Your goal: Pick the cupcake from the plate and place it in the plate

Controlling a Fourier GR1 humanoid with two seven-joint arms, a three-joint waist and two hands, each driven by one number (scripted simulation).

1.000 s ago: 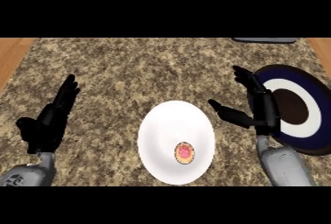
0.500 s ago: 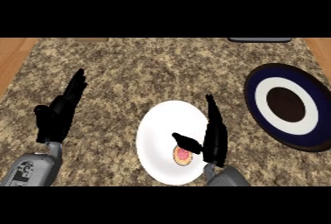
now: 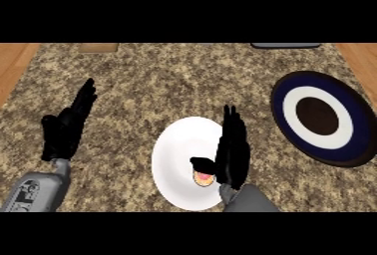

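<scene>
The speckled brown granite desk (image 3: pixel 184 84) carries everything here. At about three o'clock sits the round dark-blue plate with a white ring and brown centre (image 3: pixel 321 117), the likely drop spot, well apart from the plain white round plate (image 3: pixel 175 159) at six o'clock. The left hand (image 3: pixel 66 127) rests at nine o'clock, fingers straight and empty. The right hand (image 3: pixel 232 147) stands edge-on over the white plate's right side, fingers together and straight, thumb just over the small pink-topped cupcake (image 3: pixel 202 177), holding nothing. The cupcake sits near the plate's middle, a little to the lower right; a closing thumb could nudge it off the plate or tip it, and half of it is hidden.
</scene>
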